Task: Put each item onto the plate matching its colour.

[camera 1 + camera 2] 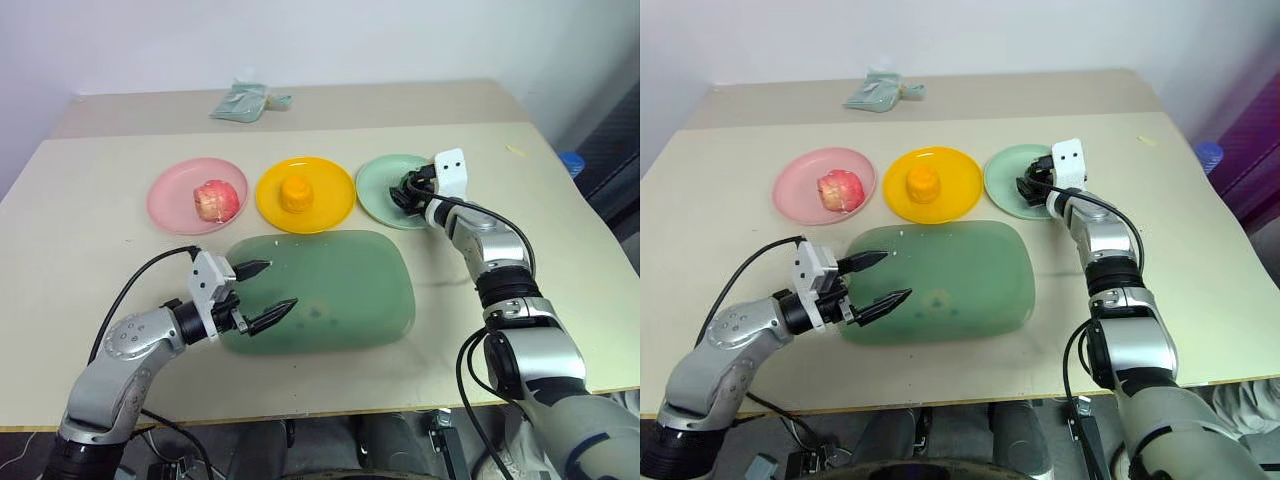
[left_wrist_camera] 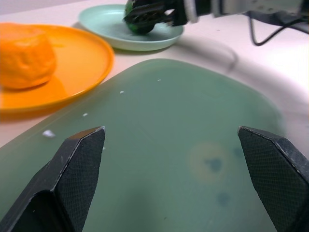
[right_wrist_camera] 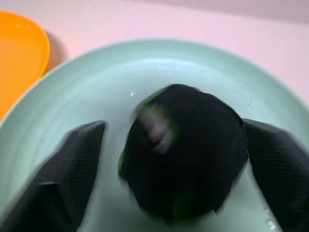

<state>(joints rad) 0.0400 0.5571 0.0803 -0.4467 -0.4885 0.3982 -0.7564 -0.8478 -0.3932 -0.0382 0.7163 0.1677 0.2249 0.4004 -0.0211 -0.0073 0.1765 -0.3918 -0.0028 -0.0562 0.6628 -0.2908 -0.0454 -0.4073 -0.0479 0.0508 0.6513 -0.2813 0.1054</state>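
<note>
A pink-red apple (image 1: 217, 199) lies on the pink plate (image 1: 170, 200). On the yellow-orange plate (image 1: 332, 196) sits the orange-yellow item (image 1: 295, 194). The dark green-black item (image 3: 188, 150) rests in the pale mint green plate (image 1: 376, 190). My right gripper (image 1: 405, 190) is over that plate, open, its fingers spread either side of the dark item with a gap on one side. My left gripper (image 1: 281, 284) hangs open and empty above the near left part of the translucent green board (image 1: 345, 285).
A crumpled pale green packet (image 1: 240, 101) lies at the table's far edge. A blue object (image 1: 570, 162) sits beyond the table's right edge. Bare tabletop (image 1: 80, 230) lies left of the plates and in front of the board.
</note>
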